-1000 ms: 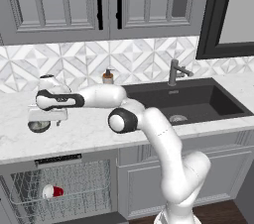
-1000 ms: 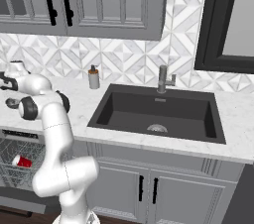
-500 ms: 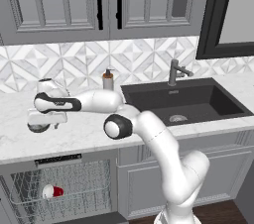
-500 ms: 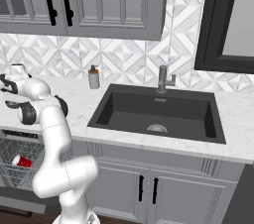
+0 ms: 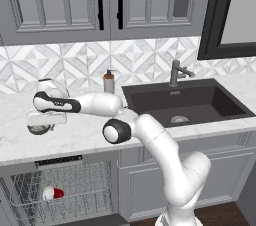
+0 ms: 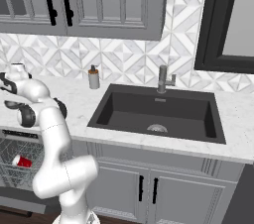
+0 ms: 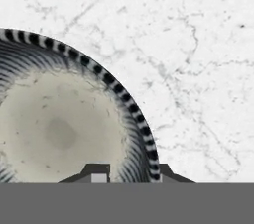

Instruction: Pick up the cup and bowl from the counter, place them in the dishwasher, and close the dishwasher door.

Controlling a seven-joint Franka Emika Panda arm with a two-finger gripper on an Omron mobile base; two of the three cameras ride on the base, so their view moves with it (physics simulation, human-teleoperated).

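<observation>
1. The two-finger gripper (image 5: 40, 122) hangs straight down over the left end of the long white marble-look counter (image 5: 85, 135), because the small shallow dark grey bowl (image 5: 39, 129) with its pale inside sits right under it.
2. In the hand view the dark finger tips (image 7: 97, 172) straddle the bowl's (image 7: 64, 129) striped rim, one just inside the wall and one just outside, so the jaws stand narrow around that thin edge. Whether they already pinch it firmly I cannot tell.
3. Taking the rim suits a bowl too wide to span whole.
4. The small red plastic cup (image 5: 52, 193) with a white rim already lies on its side in the grey wire rack of the open dishwasher (image 5: 60, 190) directly below, so the bowl is the remaining item.
5. The dishwasher sits beneath this stretch of counter, so my guess is a short lift and lowering reaches the rack.
</observation>
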